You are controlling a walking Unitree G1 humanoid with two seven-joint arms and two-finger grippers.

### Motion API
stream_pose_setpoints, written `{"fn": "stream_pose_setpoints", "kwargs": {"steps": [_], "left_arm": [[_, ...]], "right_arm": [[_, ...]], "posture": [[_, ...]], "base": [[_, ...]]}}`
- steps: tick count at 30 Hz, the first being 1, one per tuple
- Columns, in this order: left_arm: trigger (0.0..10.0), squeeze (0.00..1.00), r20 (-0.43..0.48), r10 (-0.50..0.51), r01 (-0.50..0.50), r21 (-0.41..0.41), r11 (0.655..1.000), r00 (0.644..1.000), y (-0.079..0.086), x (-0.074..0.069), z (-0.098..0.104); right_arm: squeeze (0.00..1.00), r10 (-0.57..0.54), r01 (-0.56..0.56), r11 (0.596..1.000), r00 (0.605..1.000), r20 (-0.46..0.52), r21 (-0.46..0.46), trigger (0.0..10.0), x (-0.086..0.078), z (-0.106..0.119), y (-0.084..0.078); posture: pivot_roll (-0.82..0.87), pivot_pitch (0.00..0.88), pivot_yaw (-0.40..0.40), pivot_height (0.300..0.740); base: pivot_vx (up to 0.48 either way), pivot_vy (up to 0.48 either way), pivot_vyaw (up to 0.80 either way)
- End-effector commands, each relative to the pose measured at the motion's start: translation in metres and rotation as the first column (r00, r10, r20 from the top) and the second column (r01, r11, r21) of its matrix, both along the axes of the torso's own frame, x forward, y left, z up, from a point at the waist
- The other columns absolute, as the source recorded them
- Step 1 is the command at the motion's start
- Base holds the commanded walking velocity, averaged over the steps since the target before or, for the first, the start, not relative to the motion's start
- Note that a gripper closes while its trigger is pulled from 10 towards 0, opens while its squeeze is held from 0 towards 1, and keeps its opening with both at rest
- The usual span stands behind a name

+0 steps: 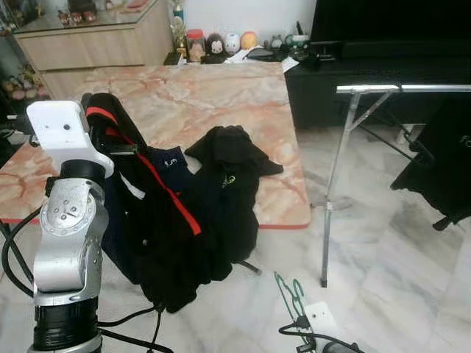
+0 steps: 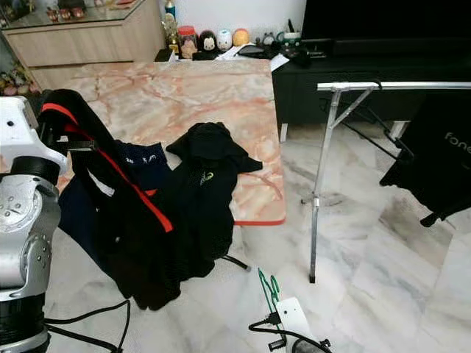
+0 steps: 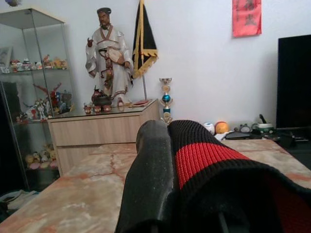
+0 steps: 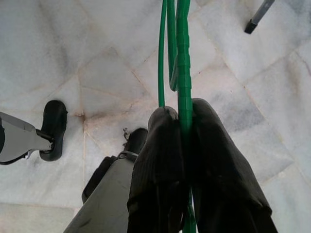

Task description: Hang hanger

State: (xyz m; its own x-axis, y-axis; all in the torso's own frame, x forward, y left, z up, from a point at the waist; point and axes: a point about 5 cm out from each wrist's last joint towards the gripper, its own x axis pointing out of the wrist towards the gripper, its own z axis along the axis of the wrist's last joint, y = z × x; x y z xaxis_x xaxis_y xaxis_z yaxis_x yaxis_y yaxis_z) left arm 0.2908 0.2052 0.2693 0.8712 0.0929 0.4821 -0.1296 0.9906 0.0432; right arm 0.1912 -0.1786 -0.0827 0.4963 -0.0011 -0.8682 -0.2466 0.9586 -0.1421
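Nearby, "fone" lettering on black garment (image 2: 439,158), right gripper (image 4: 181,126) clamping green hanger (image 4: 182,68).

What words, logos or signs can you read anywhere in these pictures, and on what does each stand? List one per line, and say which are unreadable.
"fone", cut off at the picture's edge: white letters on the black garment hanging from the metal rack.
Red wall banner: characters too blurred to read.
Small logo on the black shirt on the table: unreadable.
White print on the navy garment: unreadable.

Left arm (image 1: 66,243) raised; right end effector (image 4: 181,121) fingers pinched together.
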Motion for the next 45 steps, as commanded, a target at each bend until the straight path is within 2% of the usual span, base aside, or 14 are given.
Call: {"fn": "stream_pose_setpoints", "kwargs": {"steps": [1, 4, 16, 29, 33, 38, 40, 41, 42, 43, 45], "left_arm": [[10.0, 0.0, 0.038, 0.002, -0.003, 0.009, 1.0, 0.999, 0.003, 0.0, 0.012], [10.0, 0.0, 0.069, -0.006, 0.003, 0.043, 0.999, 0.998, 0.005, 0.006, 0.029], [10.0, 0.0, 0.125, -0.062, 0.049, 0.101, 0.994, 0.99, -0.003, 0.017, 0.055], [10.0, 0.0, 0.125, -0.077, 0.063, 0.107, 0.992, 0.989, -0.004, 0.018, 0.057], [10.0, 0.0, 0.061, -0.09, 0.084, 0.086, 0.993, 0.994, -0.004, 0.02, 0.043], [10.0, 0.0, -0.088, -0.145, 0.151, 0.067, 0.986, 0.985, -0.008, 0.018, 0.012], [10.0, 0.0, -0.174, -0.147, 0.162, 0.073, 0.984, 0.974, -0.007, 0.016, -0.006], [10.0, 0.0, -0.174, -0.147, 0.162, 0.073, 0.984, 0.974, -0.007, 0.016, -0.006], [10.0, 0.0, -0.261, -0.162, 0.186, 0.068, 0.98, 0.952, -0.007, 0.01, -0.025], [10.0, 0.0, -0.261, -0.162, 0.186, 0.068, 0.98, 0.952, -0.007, 0.01, -0.025], [10.0, 0.0, -0.336, -0.173, 0.205, 0.062, 0.977, 0.926, -0.007, 0.004, -0.041]], "right_arm": [[0.0, 0.003, -0.003, 1.0, 1.0, 0.002, 0.007, 10.0, 0.001, 0.0, 0.002], [0.0, 0.005, -0.005, 1.0, 1.0, 0.001, 0.006, 10.0, 0.001, 0.001, 0.002], [0.0, 0.014, -0.014, 1.0, 1.0, -0.001, 0.004, 10.0, 0.001, 0.0, 0.002], [0.0, 0.014, -0.014, 1.0, 1.0, 0.0, 0.004, 10.0, 0.001, 0.0, 0.002], [0.0, 0.012, -0.012, 1.0, 1.0, 0.003, 0.005, 10.0, 0.001, 0.0, 0.002], [0.0, 0.02, -0.02, 1.0, 1.0, 0.001, 0.003, 10.0, 0.001, 0.0, 0.002], [0.0, 0.021, -0.021, 1.0, 1.0, 0.0, 0.003, 10.0, 0.001, 0.0, 0.002], [0.0, 0.021, -0.021, 1.0, 1.0, 0.0, 0.003, 10.0, 0.001, 0.0, 0.002], [0.0, 0.024, -0.024, 1.0, 1.0, 0.0, 0.004, 10.0, 0.001, 0.0, 0.002], [0.0, 0.024, -0.024, 1.0, 1.0, 0.0, 0.004, 10.0, 0.001, 0.0, 0.002], [0.0, 0.027, -0.027, 1.0, 1.0, -0.001, 0.004, 10.0, 0.001, 0.0, 0.002]], "posture": [[-0.01, 0.0, 0.06, 0.74], [-0.01, 0.0, 0.058, 0.74], [-0.01, 0.0, 0.063, 0.74], [-0.01, 0.0, 0.064, 0.74], [-0.01, 0.0, 0.072, 0.74], [-0.01, 0.0, 0.072, 0.74], [-0.01, 0.0, 0.072, 0.74], [-0.01, 0.0, 0.072, 0.74], [0.0, 0.0, 0.071, 0.74], [0.0, 0.0, 0.071, 0.74], [0.0, 0.0, 0.072, 0.74]], "base": [[0.311, 0.0, 0.0], [0.311, 0.0, 0.0], [0.312, 0.0, 0.0], [0.315, 0.0, 0.0], [0.234, 0.0, 0.0], [0.0, 0.0, 0.0], [0.0, 0.0, 0.0], [0.0, 0.0, 0.0], [0.0, 0.0, 0.0], [0.0, 0.0, 0.0], [0.0, 0.0, 0.0]]}}
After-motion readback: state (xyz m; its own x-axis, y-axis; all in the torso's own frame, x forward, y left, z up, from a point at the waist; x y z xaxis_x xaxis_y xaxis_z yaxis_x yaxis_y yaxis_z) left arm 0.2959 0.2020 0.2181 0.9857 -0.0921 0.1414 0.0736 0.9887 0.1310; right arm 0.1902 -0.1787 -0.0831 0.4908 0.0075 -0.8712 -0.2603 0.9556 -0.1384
